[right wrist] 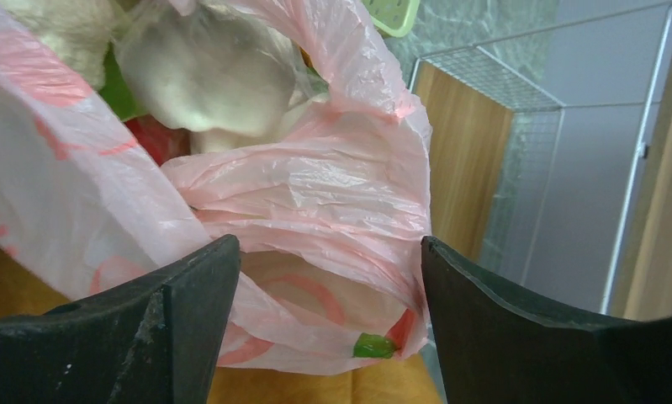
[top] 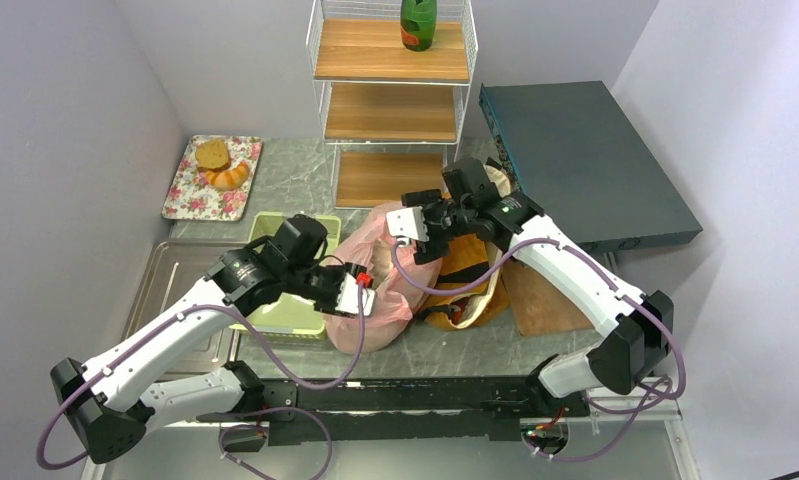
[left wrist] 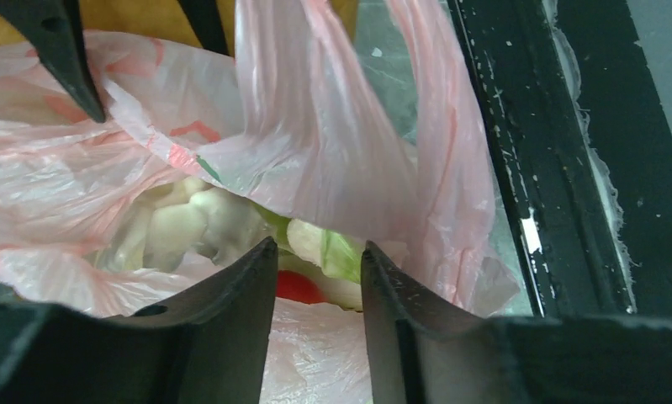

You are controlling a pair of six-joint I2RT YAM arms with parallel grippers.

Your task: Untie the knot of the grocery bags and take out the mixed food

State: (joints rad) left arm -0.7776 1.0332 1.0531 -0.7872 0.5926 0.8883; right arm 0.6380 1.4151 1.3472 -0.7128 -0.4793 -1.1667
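The pink plastic bag [top: 380, 300] lies mid-table against the mustard-brown tote [top: 467, 265]. My left gripper [top: 361, 296] is open at the bag's near-left side; in the left wrist view [left wrist: 318, 252] its jaws stand apart over the pink film [left wrist: 315, 135], nothing pinched. Pale cabbage [left wrist: 189, 227], a green leaf [left wrist: 342, 254] and a red fruit [left wrist: 297, 288] show through the mouth. My right gripper [top: 411, 236] is open at the bag's far side. Its wide jaws [right wrist: 330, 248] straddle a fold of the bag [right wrist: 315, 202], over the tote [right wrist: 315, 389]. Pale vegetable [right wrist: 206, 76] shows inside.
A wire shelf rack [top: 391, 100] stands behind, with a green bottle [top: 418, 22] on top. A dark flat box [top: 585, 160] is at the back right, a wooden board [top: 540, 295] under the tote. A green basket [top: 275, 275], metal tray [top: 175, 285] and floral bread tray [top: 212, 178] lie left.
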